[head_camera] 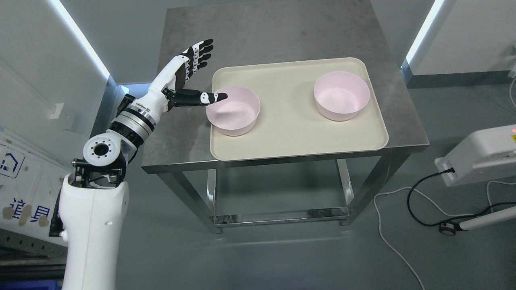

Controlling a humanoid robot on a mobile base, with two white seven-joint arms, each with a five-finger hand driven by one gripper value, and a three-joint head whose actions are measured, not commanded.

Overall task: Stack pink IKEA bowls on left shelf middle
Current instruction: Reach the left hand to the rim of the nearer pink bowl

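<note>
Left arm: rises from near left, reaching over the table.
Left hand: fingers spread, holding nothing; thumb tip over the left pink bowl rim.

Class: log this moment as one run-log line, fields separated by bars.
left hand: open, thumb over near rim of left pink bowl | right pink bowl: apart, untouched | both on tray | stacking: not yet done

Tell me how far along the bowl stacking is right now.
Nothing is stacked yet: the two pink bowls sit apart on the cream tray, the left bowl and the right bowl. In hand: the left hand is open beside the left bowl, its thumb over the rim, with no grip closed. Left to do: grasp one bowl, then nest it in the other.
</note>
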